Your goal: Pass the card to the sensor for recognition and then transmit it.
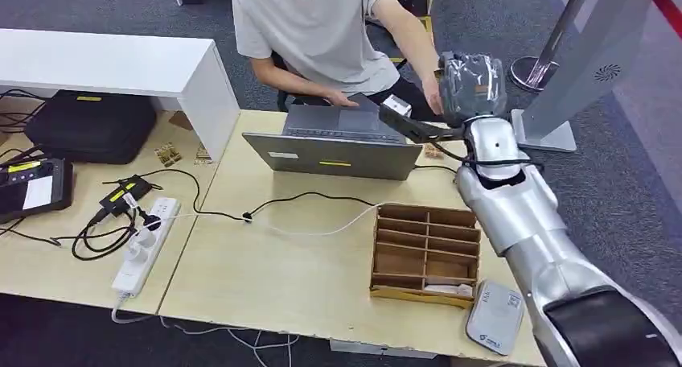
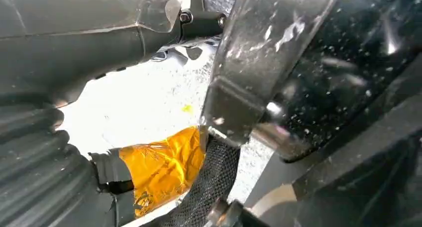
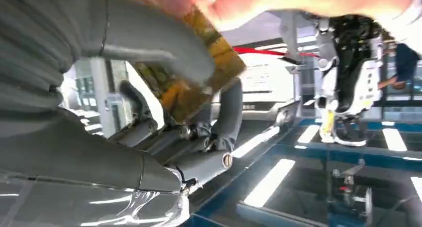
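My right hand (image 1: pixel 474 81), wrapped in clear plastic, is raised over the table's far right, beside the laptop. In the right wrist view its thick thumb and darker fingers (image 3: pixel 226 112) pinch a yellowish card (image 3: pixel 209 82). A person's hand (image 3: pixel 259 3) touches the card's far edge; in the head view that hand (image 1: pixel 434 89) reaches right up to mine. The grey-white sensor pad (image 1: pixel 495 317) lies at the table's front right corner, beside my arm. My left hand (image 2: pixel 59 152) shows its ribbed cover and orange tape; how its fingers lie is not clear.
A person in a white shirt (image 1: pixel 322 29) sits behind an open grey laptop (image 1: pixel 334 146). A wooden divided box (image 1: pixel 426 254) stands behind the sensor pad. A power strip (image 1: pixel 145 242) and cables lie to the left, and a grey stand (image 1: pixel 579 69) rises at the far right.
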